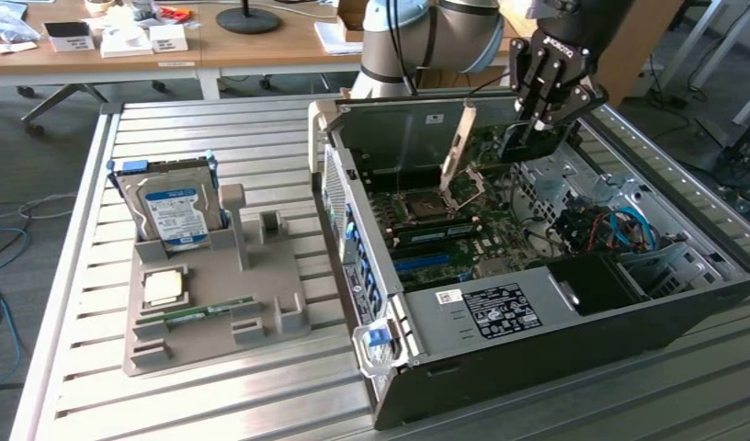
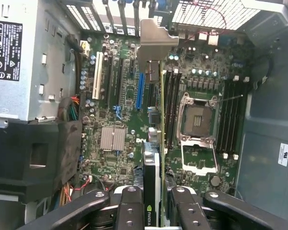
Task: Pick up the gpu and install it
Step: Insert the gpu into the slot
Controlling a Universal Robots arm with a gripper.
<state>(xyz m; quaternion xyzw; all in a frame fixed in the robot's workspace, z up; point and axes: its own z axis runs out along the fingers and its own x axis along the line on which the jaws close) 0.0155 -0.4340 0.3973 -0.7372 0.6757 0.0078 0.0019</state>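
We see the claw (image 1: 537, 129) reaching down into the open computer case (image 1: 669, 317), which lies on its side on the slatted metal worktop (image 1: 289, 404), at the exterior view's right. Its jaws are drawn in on the gpu (image 1: 524, 147) and grip the card by its upper edge, one finger on each flat face.

In the wrist view the claw (image 2: 155, 207) holds the gpu (image 2: 151, 165) edge-on, dark face to one side and thin green board edge to the other. The card's silver bracket (image 2: 156, 43) sits at the end away from the fingers, close to the case's rear slot openings.

The card hangs upright over the motherboard (image 2: 110, 105), between the blue slot (image 2: 140, 91) and the dark memory slots beside the processor socket (image 2: 199, 120). We cannot tell whether its lower edge touches the board.

The power supply (image 1: 498, 308), with its label, fills the near end of the case.

On the exterior view's left, well apart from the case, a grey holder (image 1: 216, 326) stands on the worktop. It carries a hard drive (image 1: 173, 211) set upright at its far end, a square processor chip (image 1: 163, 287) lying flat, and a narrow green memory stick (image 1: 210, 310) lying just near of the chip
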